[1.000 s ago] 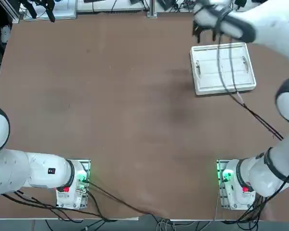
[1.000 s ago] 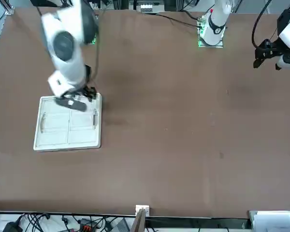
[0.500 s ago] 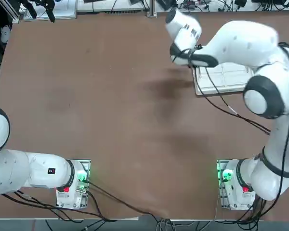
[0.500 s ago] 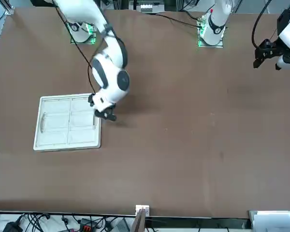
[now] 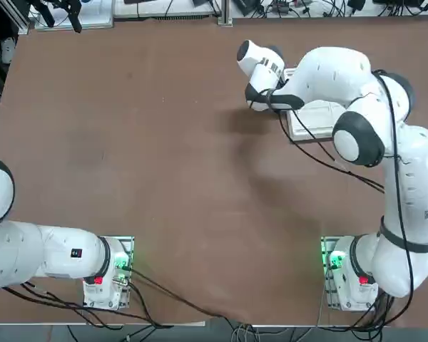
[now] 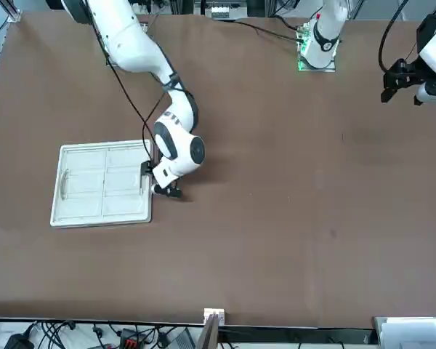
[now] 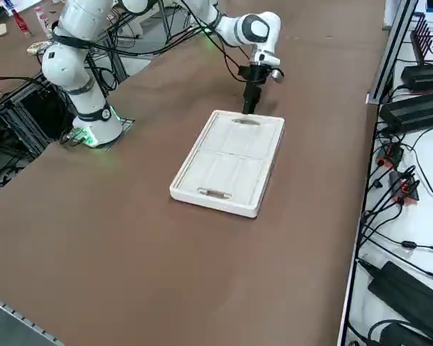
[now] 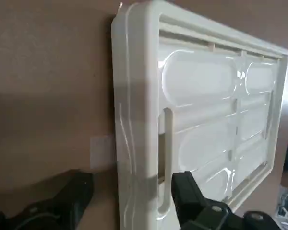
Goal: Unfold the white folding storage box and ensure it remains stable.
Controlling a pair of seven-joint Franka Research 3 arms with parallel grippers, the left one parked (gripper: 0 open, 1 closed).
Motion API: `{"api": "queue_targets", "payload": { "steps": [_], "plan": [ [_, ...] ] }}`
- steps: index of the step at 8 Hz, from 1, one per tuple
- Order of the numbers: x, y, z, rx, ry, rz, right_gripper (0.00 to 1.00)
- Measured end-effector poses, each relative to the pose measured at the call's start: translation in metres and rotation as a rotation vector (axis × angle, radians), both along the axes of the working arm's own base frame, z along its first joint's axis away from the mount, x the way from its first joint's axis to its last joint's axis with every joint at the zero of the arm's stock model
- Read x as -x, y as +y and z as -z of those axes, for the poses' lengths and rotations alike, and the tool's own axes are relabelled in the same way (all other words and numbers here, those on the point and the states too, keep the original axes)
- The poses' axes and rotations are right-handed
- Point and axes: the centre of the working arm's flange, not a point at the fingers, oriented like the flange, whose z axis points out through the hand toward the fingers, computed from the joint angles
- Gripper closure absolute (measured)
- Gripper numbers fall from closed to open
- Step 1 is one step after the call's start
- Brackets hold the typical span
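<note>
Front view, left to right: bare brown table at the far left edge, then the white folding storage box, still collapsed flat, panels folded down inside the raised rim, one long side parallel to the table's near edge. Just beside the box's right short edge, the right gripper, lowered to table level at the end of the white right arm reaching in from the top left. Beyond that, wide open tabletop across the whole middle and right, nothing in the way.

Wrist view: fingers spread apart, one on the bare table outside the box, the other over the inner side of the rim, straddling the short edge wall near its slot-shaped handle hole. Not closed on anything; contact with the rim not certain.

Right side view: gripper pointing down at the far short edge of the box, free brown surface all round the other three sides, table edge and cable clutter well apart at the right.

Top view: box mostly hidden under the arm, in the far right quarter of the table.
</note>
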Motion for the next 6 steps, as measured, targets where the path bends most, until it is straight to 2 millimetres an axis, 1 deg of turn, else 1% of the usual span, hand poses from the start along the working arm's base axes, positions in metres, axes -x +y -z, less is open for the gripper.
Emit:
{"api": "queue_targets", "payload": {
  "steps": [2,4,6],
  "plan": [
    [0.0024,0.0018,0.0075,0.035,-0.002,-0.029,0.03],
    [0.0068,-0.0016,0.0129,0.073,0.022,-0.024,0.07],
    [0.0085,-0.008,0.0118,0.121,0.051,-0.03,0.19]
  ]
}}
